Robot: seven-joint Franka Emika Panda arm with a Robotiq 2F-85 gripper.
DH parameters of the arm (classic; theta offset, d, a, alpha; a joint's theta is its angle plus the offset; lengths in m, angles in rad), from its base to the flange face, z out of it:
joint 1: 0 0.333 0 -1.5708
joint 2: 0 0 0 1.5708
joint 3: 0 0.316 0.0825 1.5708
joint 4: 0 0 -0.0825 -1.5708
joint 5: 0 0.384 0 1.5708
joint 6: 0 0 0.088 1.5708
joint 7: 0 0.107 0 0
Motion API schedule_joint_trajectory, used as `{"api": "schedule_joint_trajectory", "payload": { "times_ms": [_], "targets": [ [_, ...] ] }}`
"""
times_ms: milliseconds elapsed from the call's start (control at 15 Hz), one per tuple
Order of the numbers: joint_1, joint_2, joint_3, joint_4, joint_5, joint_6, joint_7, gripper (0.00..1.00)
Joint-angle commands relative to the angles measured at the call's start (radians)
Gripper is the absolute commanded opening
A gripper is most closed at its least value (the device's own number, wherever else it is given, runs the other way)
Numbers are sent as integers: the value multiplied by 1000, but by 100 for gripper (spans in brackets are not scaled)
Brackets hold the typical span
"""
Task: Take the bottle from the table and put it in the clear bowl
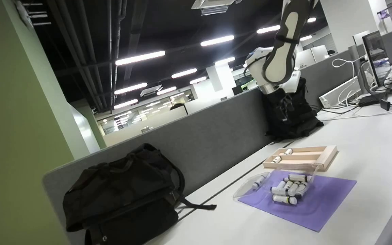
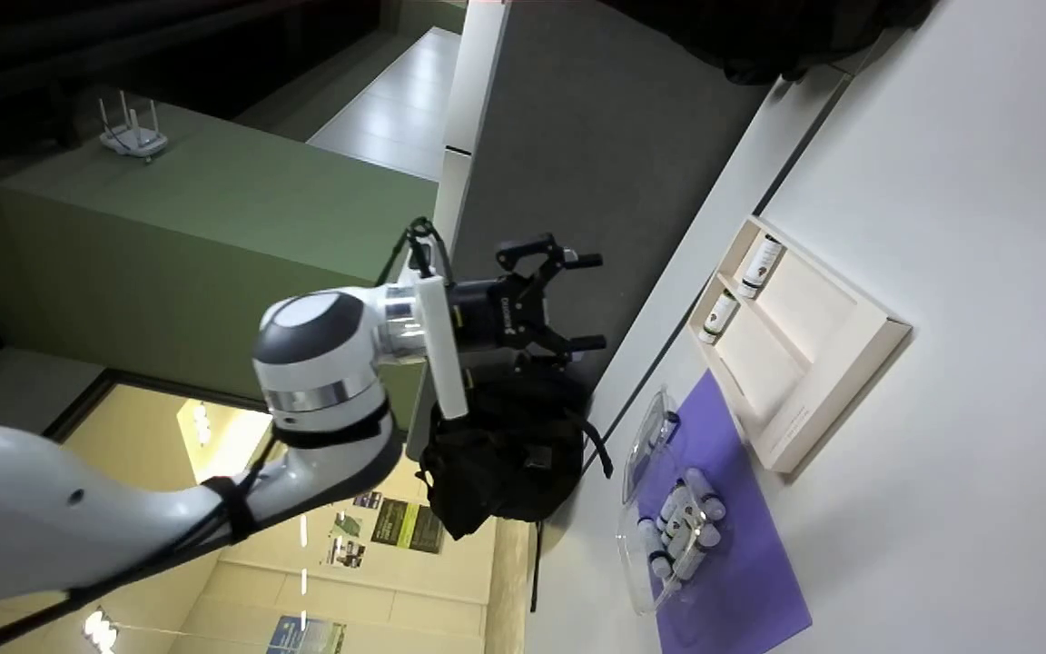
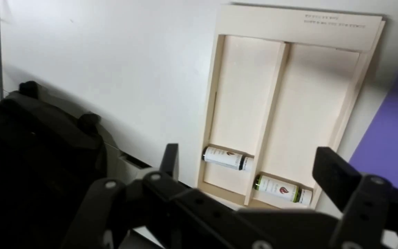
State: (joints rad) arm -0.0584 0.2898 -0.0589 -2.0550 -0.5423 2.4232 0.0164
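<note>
Above the wooden tray (image 3: 271, 107), well apart from it, the gripper (image 2: 588, 302) is held with its fingers (image 3: 335, 173) spread wide and nothing between them, a posture that suits the approach to a pick. In the tray, near the end opposite the printed strip (image 3: 333, 22), lie a black-banded bottle (image 3: 224, 158) and a green-banded bottle (image 3: 277, 189), one per compartment. Each lies on its side across its compartment, nearly wall to wall, so the tray should keep it from swivelling. Which one the task means cannot be told; either is a probable target. Note: the fingers stand apart roughly along the bottles' length. Turning the gripper is likely required to pinch one across its body.

Just beside the tray, a purple sheet (image 1: 322, 204) covers part of the bench (image 1: 379, 149), probably to mark the drop area. On this sheet stands the clear bowl (image 2: 636, 577), already loaded with several other bottles (image 1: 299, 177), which suggests that it serves as the collecting point. Caution: release gently, as the pile may roll. Near the tray's side away from the sheet sits a black backpack (image 3: 36, 166).
</note>
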Motion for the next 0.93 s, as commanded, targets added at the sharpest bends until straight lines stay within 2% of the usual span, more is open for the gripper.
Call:
{"api": "schedule_joint_trajectory", "payload": {
  "times_ms": [0,200,467,533,867],
  "targets": [
    [86,183,-27,178,-32,-71,66,100],
    [143,296,-57,275,-60,-116,92,100],
    [186,399,-75,390,-46,-212,76,100],
    [165,352,-60,310,-32,-152,55,100],
    [177,394,-65,367,-33,-187,55,100]
  ]
}}
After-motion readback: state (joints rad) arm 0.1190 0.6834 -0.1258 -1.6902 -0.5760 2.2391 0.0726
